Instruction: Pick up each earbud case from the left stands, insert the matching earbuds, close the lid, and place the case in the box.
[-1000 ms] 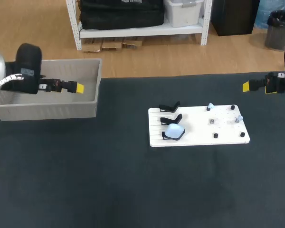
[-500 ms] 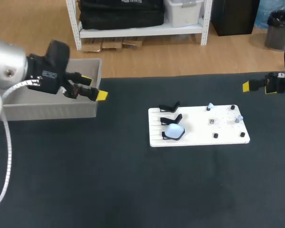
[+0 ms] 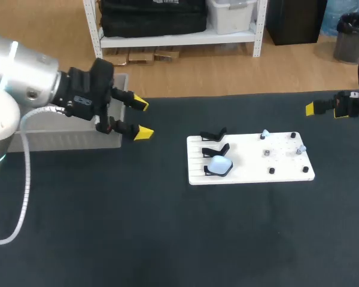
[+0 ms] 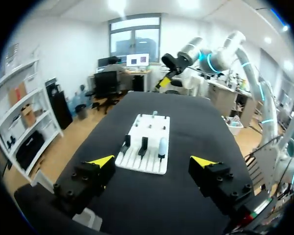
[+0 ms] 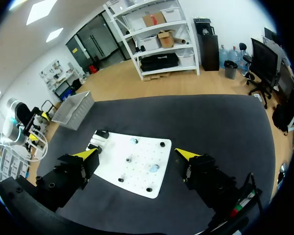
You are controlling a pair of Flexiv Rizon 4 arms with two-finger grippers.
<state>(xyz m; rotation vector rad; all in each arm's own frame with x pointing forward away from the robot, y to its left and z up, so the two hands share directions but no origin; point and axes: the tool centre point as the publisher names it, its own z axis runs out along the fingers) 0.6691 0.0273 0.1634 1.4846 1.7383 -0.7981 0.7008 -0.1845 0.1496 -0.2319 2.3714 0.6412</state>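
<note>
Left gripper hangs in the upper left of the head view, just right of the grey box, over bare mat. Its fingers are spread wide with nothing between them. Right gripper sits at the far right edge, well apart from the work, and the right wrist view shows its fingers spread and empty too. One pale blue earbud case is at centre frame, propped on the nearest of three black stands at the left end of the white board. The other two stands are bare. In the left wrist view the case lies ahead of my fingers, roughly in line with the gap. Small pale pieces toward the board's right end are probably the earbuds, but they are too small to be sure. My judgement is that the case is a light, stiff, glossy rounded shell, apt to squirt out of a pinch or tip off its stand. I would grip across the two broad faces of the lower body, below the lid seam, and squeeze gently. I cannot tell whether the lid is open.
</note>
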